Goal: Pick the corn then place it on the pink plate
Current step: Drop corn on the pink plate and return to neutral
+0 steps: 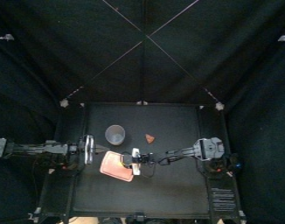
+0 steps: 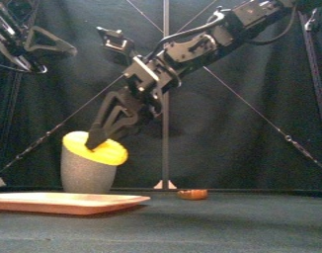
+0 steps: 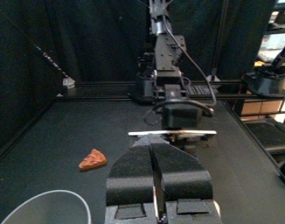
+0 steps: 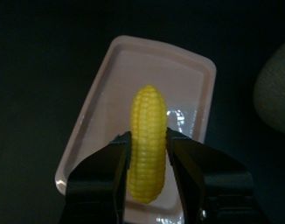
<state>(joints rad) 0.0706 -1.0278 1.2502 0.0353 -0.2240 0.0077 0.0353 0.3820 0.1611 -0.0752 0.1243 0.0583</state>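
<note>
A yellow corn cob (image 4: 149,140) is clamped between the jaws of my right gripper (image 4: 149,147), which is shut on it. In the front view the corn (image 2: 95,148) hangs above the right part of the pink plate (image 2: 65,203), apart from it. Seen from the right wrist, the plate (image 4: 169,70) lies directly under the cob. From the top, the right gripper (image 1: 135,158) is over the plate's (image 1: 114,165) right edge. My left gripper (image 3: 159,153) rests shut and empty at the table's left (image 1: 91,149).
A tall grey speckled cup (image 2: 87,173) stands just behind the plate, close behind the corn. A small orange toy (image 2: 193,195) lies to the cup's right (image 1: 149,137).
</note>
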